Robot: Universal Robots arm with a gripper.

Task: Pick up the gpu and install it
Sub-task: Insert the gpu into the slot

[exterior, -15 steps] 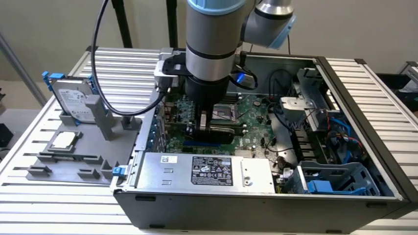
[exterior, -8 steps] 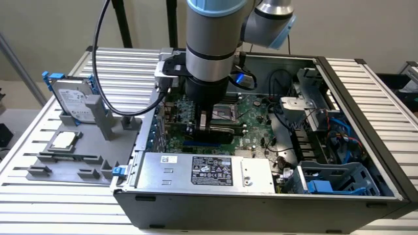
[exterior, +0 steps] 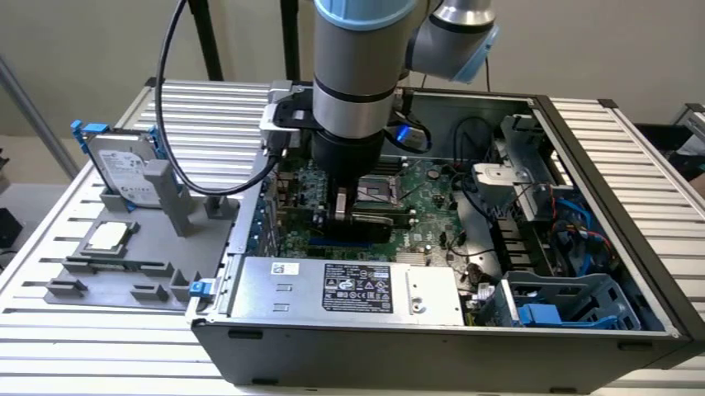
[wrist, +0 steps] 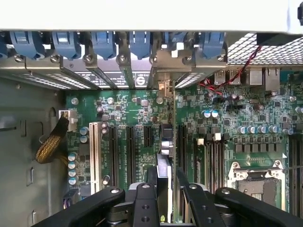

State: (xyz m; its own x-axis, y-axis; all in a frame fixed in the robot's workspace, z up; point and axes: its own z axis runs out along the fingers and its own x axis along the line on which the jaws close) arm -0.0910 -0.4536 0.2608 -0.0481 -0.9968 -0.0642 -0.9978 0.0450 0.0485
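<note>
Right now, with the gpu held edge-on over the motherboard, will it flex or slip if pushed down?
The gpu is a thin board seen edge-on between the gripper fingers, so it probably flexes slightly. Gripped only on its flat faces, it might slip under a hard push. Its small components look fragile.

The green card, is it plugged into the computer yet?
Done: the card is lifted and inside the computer case. In hand: the gripper clamps it edge-on over the slots of the big green board. Left: the gripper has not let go, and whether the card sits fully in cannot be told.
</note>
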